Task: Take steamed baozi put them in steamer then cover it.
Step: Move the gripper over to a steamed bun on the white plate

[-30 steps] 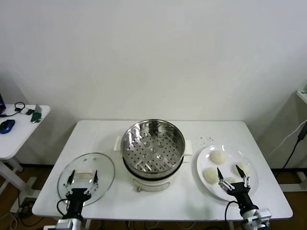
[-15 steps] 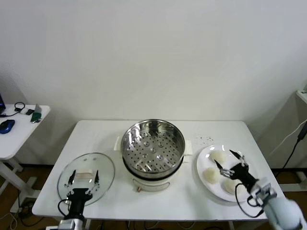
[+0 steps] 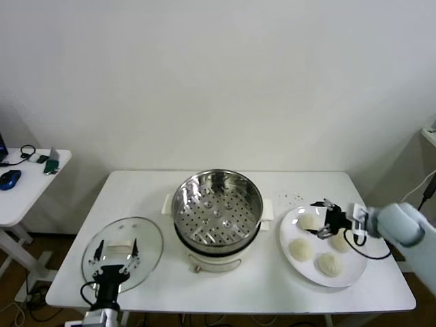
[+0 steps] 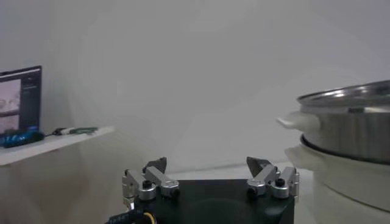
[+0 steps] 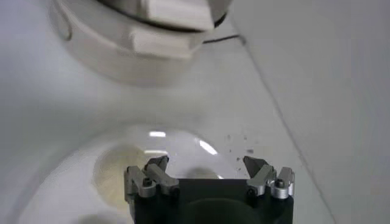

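Observation:
Several cream-white baozi lie on a white plate (image 3: 355, 270) at the table's right; one is at the far side (image 3: 308, 222), one nearer (image 3: 300, 249). The steel steamer (image 3: 216, 204) stands empty on its white pot base in the middle. The glass cover (image 3: 122, 240) lies flat at the front left. My right gripper (image 3: 319, 219) is open and empty, reaching in from the right just above the far baozi. That baozi shows beside one finger in the right wrist view (image 5: 116, 173), where the gripper (image 5: 207, 164) is open. My left gripper (image 3: 116, 256) is open and idle over the cover; the left wrist view (image 4: 207, 165) shows it too.
The steamer's base handle (image 5: 170, 38) lies beyond the plate in the right wrist view. The steamer (image 4: 347, 122) stands to one side in the left wrist view. A small side table (image 3: 27, 178) with a mouse and cables stands off to the left.
My right arm swung from the plate's near edge round to its right side. Its gripper now points left over the far baozi. The left arm has risen only slightly.

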{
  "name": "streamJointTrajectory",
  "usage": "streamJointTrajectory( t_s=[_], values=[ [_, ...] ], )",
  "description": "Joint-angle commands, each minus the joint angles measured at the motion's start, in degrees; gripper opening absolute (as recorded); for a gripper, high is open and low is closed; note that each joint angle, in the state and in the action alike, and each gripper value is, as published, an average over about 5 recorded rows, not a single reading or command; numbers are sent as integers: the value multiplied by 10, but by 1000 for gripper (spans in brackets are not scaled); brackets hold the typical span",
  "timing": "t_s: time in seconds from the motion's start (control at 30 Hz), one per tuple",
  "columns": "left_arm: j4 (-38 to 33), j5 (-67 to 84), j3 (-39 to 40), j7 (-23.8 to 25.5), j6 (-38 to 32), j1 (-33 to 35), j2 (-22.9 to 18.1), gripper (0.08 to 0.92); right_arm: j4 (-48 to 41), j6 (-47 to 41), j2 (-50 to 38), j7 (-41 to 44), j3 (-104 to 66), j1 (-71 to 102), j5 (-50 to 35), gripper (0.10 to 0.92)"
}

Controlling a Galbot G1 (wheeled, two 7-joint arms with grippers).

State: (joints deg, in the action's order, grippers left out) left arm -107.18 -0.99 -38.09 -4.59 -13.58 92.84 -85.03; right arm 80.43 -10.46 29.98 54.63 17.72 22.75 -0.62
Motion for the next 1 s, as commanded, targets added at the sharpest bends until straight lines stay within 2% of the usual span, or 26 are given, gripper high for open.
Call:
streamJointTrajectory(
  t_s=[0.03,0.3,0.6,1.0],
  values=[
    [-2,2,0,-21,3,-4,2,823,-96,-10,-28,96,276,-264,36,823],
    [4,5,-5,-23,7,-6,6,823,-182,-8,60,103,417,-349,18,823],
    [6,9,-14,-24,13,-9,10,823,-256,-11,156,91,416,-330,12,823],
    [9,10,-20,-27,19,-12,12,823,-312,-2,212,90,413,-302,13,823]
  ],
)
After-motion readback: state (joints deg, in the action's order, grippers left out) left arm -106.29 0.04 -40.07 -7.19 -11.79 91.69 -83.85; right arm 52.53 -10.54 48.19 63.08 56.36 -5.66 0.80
